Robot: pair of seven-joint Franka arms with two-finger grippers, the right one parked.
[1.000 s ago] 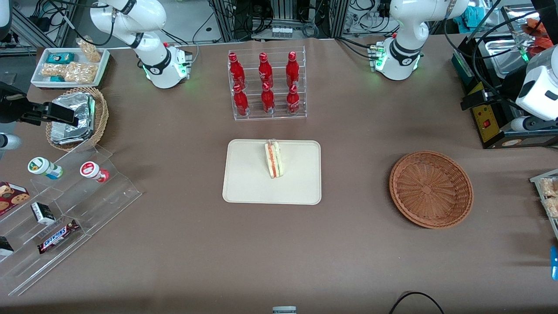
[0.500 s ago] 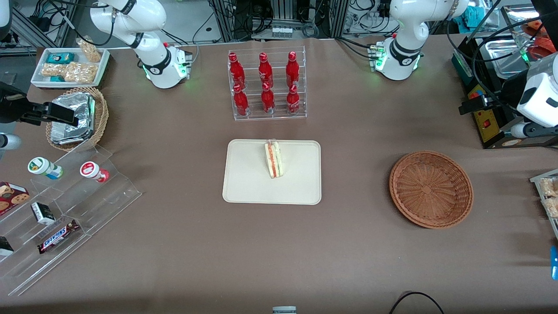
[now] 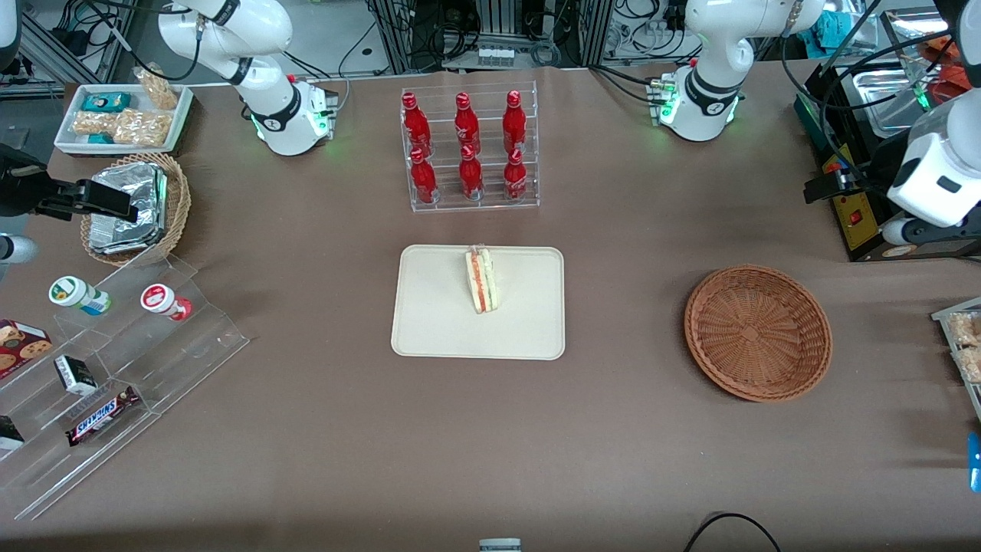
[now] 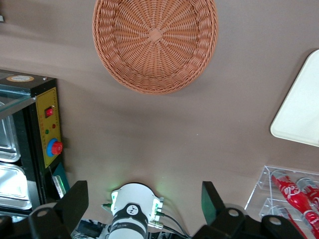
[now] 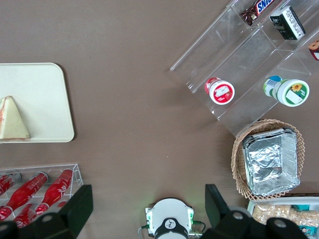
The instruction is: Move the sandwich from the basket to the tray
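The sandwich [image 3: 481, 280], a pale wedge with red and green layers, lies on the cream tray [image 3: 437, 322] in the middle of the table; the right wrist view also shows the sandwich [image 5: 12, 119] on the tray [image 5: 47, 99]. The reddish-brown basket [image 3: 757, 332] sits empty toward the working arm's end. My gripper [image 3: 821, 186] hangs high, farther from the front camera than the basket. In the left wrist view the gripper [image 4: 143, 191] is open and holds nothing, well apart from the basket [image 4: 155, 42] and the tray's corner [image 4: 301, 114].
An acrylic rack of red bottles [image 3: 469, 149] stands farther back than the tray. A black control box [image 3: 858, 207] sits near my gripper. Toward the parked arm's end are a tan basket of foil packets [image 3: 130, 207], a stepped acrylic shelf [image 3: 115, 345] and a white snack tray [image 3: 123, 115].
The working arm's wrist has shifted slightly at its end of the table, staying high. The sandwich, tray and basket have not moved.
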